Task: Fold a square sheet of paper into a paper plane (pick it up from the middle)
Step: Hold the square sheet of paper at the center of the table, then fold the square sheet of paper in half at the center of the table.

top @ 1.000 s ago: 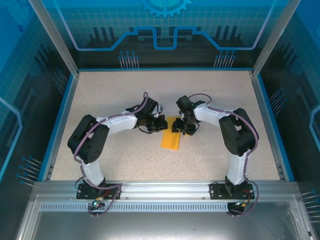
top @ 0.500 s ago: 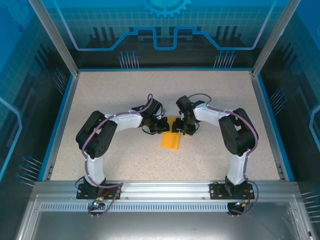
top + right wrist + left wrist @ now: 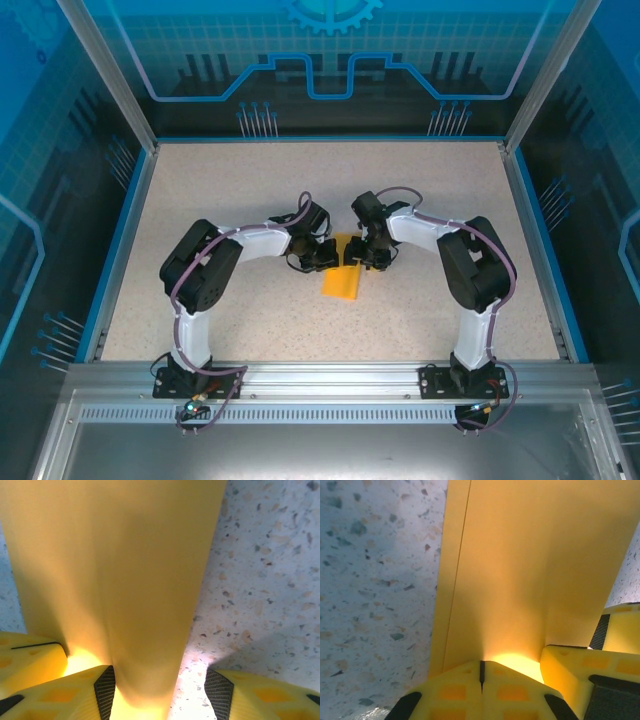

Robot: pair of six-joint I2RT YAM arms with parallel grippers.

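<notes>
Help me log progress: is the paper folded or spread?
Folded: the orange paper is a narrow strip, and the left wrist view shows an overlapping layer's edge.

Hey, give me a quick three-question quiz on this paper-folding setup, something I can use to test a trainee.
1. True or false: the left pincer is shut.
2. Where does the folded paper sheet lie on the table? A, in the far-left corner; B, near the middle; C, hanging over the near edge.
3. Name the pincer that stands open with paper between its fingers.
Key: 1 true. 2 B. 3 the right pincer.
</notes>
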